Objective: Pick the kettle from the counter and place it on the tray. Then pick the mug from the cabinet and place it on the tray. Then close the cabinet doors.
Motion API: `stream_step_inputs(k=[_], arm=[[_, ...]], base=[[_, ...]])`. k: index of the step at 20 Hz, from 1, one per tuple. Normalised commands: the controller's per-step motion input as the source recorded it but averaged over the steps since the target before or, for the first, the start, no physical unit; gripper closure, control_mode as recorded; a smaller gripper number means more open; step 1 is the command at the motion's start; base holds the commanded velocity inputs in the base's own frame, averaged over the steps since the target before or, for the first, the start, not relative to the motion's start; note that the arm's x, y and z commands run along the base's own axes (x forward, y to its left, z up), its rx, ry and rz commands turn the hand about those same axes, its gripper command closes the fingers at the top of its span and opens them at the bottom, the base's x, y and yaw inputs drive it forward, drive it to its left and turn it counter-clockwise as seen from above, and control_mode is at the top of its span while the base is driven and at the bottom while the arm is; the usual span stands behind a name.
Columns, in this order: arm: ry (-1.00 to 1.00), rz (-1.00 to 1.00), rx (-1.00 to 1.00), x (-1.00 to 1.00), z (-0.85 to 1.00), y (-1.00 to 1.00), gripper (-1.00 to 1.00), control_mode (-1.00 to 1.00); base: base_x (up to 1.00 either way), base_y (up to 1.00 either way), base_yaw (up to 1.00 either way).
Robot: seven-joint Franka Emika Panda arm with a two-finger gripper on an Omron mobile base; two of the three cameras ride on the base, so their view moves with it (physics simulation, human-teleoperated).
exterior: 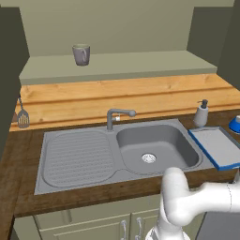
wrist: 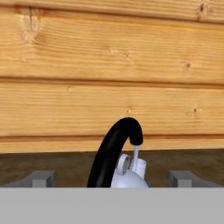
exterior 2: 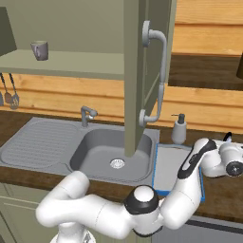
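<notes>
Nothing on the job looks done yet. The tool (wrist: 112, 178) is wide open, with one finger on each side of the kettle's black handle (wrist: 114, 151), and it holds nothing. The kettle (exterior: 235, 124) is blue and sits on the brown desk (exterior: 18, 159) at the far right, just past the tray (exterior: 220, 149). The tray has a blue rim and nothing is on it. It lies right beside the grey sink (exterior: 154, 145), and a soap bottle (exterior: 201, 114) stands behind it. The mug (exterior: 81, 54) is grey and is up on the pale shelf inside the cabinet (exterior: 117, 65). One tall cabinet door (exterior 2: 142, 71) hangs open over the sink, so the doors are not shut. I think the arm is about to close on the kettle handle. After that it must lift the kettle onto the tray, fetch the mug and put it there too, and then push both doors closed.
</notes>
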Motion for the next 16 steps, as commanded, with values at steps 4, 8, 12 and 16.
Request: stream_step_inputs(k=[4,8,12,16], arm=[[0.00,0.00,0.00,0.02,-0.18,0.00,-1.00,-1.00],[0.00,0.00,0.00,0.06,-0.05,0.00,-1.00,-1.00],[-0.01,0.00,0.00,0.01,0.00,0.04,-1.00,-1.00],[-0.07,0.00,0.00,0.00,0.00,0.20,1.00,-1.00]], base=[[0.00,0.00,0.00],[0.00,0.00,0.00],[0.00,0.00,0.00],[0.00,0.00,0.00]])
